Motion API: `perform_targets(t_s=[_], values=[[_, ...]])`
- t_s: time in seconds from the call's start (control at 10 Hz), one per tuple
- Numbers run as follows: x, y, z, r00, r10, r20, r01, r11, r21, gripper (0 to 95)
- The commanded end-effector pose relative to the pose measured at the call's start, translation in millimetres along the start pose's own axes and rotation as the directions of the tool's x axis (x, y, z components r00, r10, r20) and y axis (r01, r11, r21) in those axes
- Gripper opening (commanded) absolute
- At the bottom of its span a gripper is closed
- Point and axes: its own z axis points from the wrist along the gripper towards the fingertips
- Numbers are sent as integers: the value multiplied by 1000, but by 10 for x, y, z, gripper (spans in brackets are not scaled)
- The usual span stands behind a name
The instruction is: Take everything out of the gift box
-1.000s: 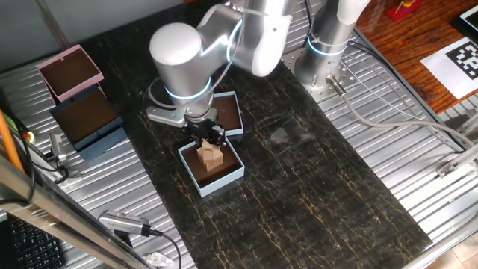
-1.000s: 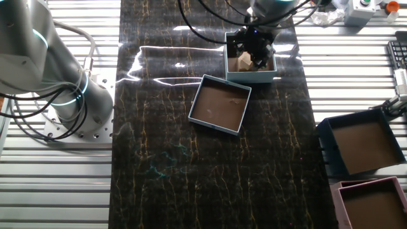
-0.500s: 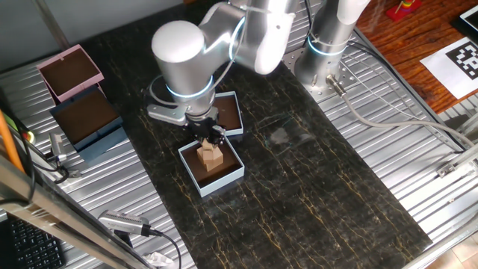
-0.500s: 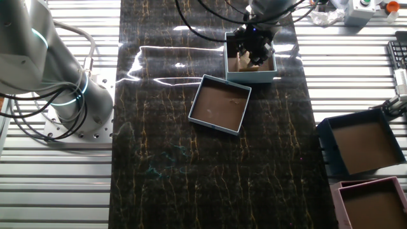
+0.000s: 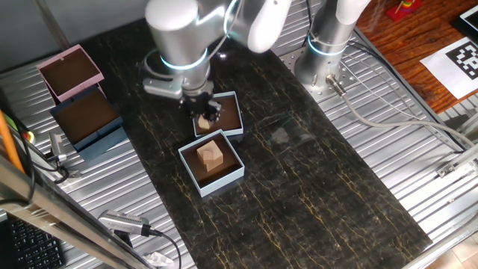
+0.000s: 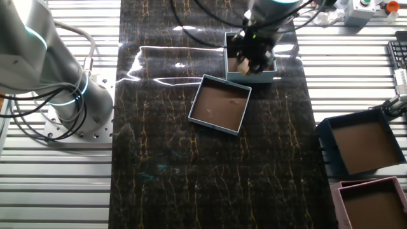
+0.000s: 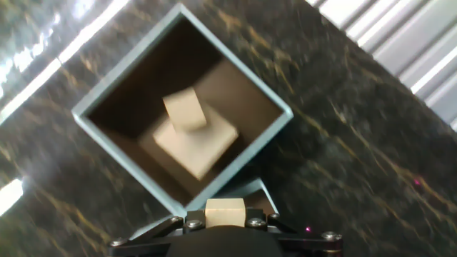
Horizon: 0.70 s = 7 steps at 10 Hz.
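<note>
The gift box (image 5: 224, 178) is small, pale blue and brown inside, and stands on the dark table. Two tan wooden blocks (image 5: 211, 155) lie in it, one leaning on the other, also in the hand view (image 7: 194, 139). My gripper (image 5: 203, 116) is shut on a third wooden block (image 7: 225, 209). It holds this block above the box's far rim, over the near edge of the shallow pale blue tray (image 5: 233, 112). In the other fixed view the gripper (image 6: 253, 56) hangs over the gift box (image 6: 251, 78) and hides what is in it.
A dark blue box (image 5: 86, 119) and a pink box (image 5: 69, 71) stand on the ribbed metal at the far left. The shallow tray (image 6: 219, 104) lies right beside the gift box. The arm's base (image 5: 328, 45) is at the back.
My gripper has risen out of the gift box with one block and moved back toward the shallow tray. Two blocks stay in the box.
</note>
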Motion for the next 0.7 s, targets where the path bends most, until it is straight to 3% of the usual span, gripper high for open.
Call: perform_targets(t_s=[0.1,0.3,0.5,0.6,0.7], values=[[111,-67,215,1000,-2,4,2,1000,3,0],[171,-69,455,1000,0,21,0,1000,9,0],[160,-91,592,999,-20,43,19,1000,11,0],[146,-96,654,997,-49,54,48,999,18,380],[132,-95,687,997,-58,60,56,998,22,380]])
